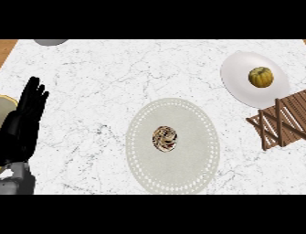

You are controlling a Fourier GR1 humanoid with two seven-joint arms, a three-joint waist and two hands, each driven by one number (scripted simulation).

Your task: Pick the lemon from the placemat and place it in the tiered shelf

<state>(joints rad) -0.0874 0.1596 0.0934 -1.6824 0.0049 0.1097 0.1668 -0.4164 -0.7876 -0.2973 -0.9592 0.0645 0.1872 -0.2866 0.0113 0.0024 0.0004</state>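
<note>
Brown ball [165, 139] on placemat [197, 118], plate [240, 78] beside wooden shelf [293, 117]; left hand [23, 122] resting

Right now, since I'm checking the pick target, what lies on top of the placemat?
Only one small round, brown-streaked fruit, near the middle of the placemat. Its underside and the counter beneath the mat are covered.

Marble counter [94, 82] bears placemat [175, 112], white plate [240, 75], tiered shelf [293, 116].
</note>
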